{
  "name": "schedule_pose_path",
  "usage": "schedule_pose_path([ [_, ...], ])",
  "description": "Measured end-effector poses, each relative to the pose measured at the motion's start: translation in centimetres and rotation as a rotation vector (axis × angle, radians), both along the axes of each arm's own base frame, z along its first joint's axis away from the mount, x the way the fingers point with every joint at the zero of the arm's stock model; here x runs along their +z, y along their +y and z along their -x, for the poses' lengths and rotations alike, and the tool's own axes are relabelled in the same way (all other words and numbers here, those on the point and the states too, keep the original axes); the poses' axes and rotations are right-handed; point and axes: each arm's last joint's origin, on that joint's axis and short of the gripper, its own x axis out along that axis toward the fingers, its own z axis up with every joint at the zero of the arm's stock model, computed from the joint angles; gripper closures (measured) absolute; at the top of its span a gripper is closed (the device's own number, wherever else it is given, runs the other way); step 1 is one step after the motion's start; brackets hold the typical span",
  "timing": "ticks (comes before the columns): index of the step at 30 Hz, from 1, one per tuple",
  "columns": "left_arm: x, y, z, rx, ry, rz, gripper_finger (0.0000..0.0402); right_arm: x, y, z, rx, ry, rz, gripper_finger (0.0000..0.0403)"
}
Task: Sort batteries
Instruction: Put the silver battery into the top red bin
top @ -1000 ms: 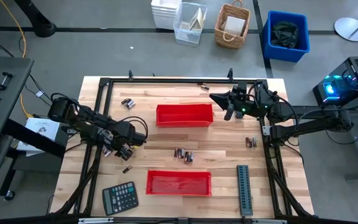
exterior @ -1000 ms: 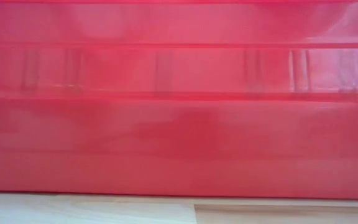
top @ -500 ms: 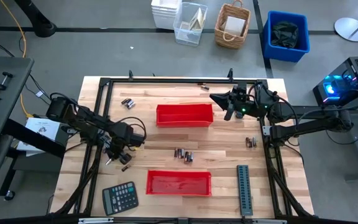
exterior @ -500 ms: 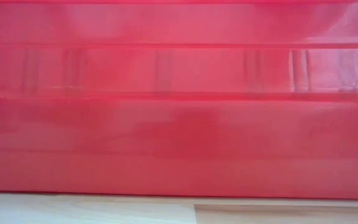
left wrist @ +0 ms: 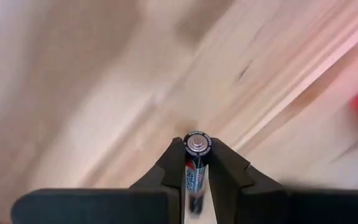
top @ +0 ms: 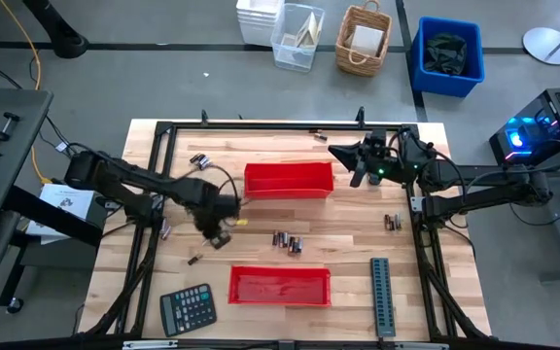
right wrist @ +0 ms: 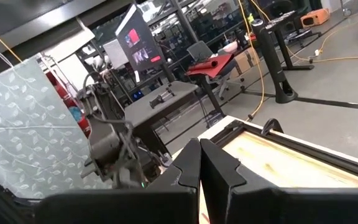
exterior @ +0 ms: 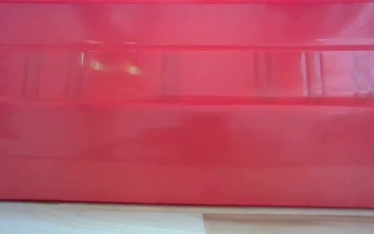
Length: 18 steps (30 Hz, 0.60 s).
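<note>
L claw (left wrist: pixel 196 163) grips a battery (left wrist: pixel 195 174) nr far red tray (top: pixel 288 180); R claw (right wrist: pixel 199 163) shut, far tray nearby

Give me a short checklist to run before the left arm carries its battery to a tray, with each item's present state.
1. Grip: left gripper is shut on a battery, held between both fingers. Ok.
2. Battery alignment: its metal end points back at the wrist camera, crosswise to the fingers. Ok.
3. Position: left gripper is over the table between the two red trays, left of the far red tray. Ok.
4. Which tray this battery belongs in: cannot tell.
5. Right gripper is shut, holding nothing, parked by the far tray's right end, away from the left arm. Ok.
6. Low view: blocked by the near red tray. Not ok.
</note>
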Motion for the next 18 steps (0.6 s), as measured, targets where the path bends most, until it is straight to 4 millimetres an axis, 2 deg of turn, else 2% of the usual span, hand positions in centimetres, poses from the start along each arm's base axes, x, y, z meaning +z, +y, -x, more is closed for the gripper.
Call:
schedule_pose_path([
  [5, 5.4, 2.5, -1.5, 0.022, -0.261, -0.208, 0.0371, 0.5, 0.0, 0.0, 0.000, -0.052, 0.005, 0.0402],
  [10, 9.8, 5.4, -4.0, -0.034, -0.678, -0.496, 0.0371, 1.1, 0.0, 0.1, -0.017, -0.103, 0.039, 0.0402],
  [14, 10.6, 7.7, -5.9, -0.069, -0.852, -0.644, 0.0371, 1.4, 0.0, 0.2, -0.022, -0.126, 0.073, 0.0402],
  [18, 9.3, 9.7, -7.3, -0.072, -0.849, -0.712, 0.0371, 1.5, -0.1, 0.2, -0.047, -0.134, 0.077, 0.0402],
])
